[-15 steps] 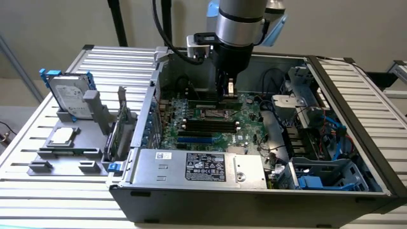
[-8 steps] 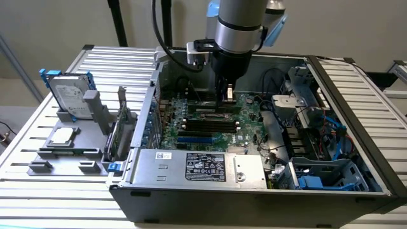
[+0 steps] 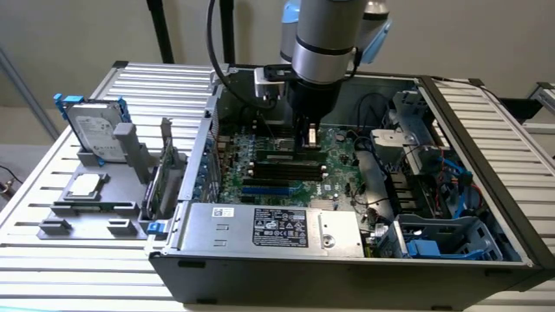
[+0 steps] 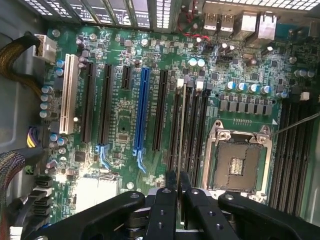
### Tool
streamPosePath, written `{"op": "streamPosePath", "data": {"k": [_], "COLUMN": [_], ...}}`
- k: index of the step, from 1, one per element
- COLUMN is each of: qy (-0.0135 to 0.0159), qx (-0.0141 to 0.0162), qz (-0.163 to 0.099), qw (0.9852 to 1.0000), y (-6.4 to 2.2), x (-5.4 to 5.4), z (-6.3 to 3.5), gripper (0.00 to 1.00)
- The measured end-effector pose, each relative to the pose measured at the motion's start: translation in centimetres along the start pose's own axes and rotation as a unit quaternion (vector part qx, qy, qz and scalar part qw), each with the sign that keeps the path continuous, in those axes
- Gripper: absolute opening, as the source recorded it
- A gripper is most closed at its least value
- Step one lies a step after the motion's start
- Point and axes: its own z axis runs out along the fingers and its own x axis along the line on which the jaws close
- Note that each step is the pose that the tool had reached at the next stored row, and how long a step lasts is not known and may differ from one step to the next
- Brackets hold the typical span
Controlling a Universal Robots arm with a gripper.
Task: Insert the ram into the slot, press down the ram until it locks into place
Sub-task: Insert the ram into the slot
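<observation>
The arm's wrist hides most of the gripper (image 3: 310, 138) in the exterior view, where it points straight down into the open computer case (image 3: 260, 279). The wrist view shows its fingers (image 4: 165, 210) clamped on the ram (image 4: 183, 140), which stands edge-on over the slot (image 4: 175, 130) beside the processor socket (image 4: 237, 160). How deep the ram sits is unclear.
</observation>
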Motion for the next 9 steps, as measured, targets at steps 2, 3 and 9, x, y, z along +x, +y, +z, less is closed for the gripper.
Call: {"op": "streamPosePath", "data": {"k": [2, 3, 9], "qy": [-0.0001, 0.0000, 0.0000], "qx": [0.0000, 0.0000, 0.0000], "qz": [0.000, 0.000, 0.001], "qw": [1.0000, 1.0000, 1.0000], "y": [0.00, 0.00, -0.01], "x": [0.1, 0.2, 0.6], "z": [0.36, 0.54, 1.62], "gripper": [0.13, 0.13, 0.13]}}
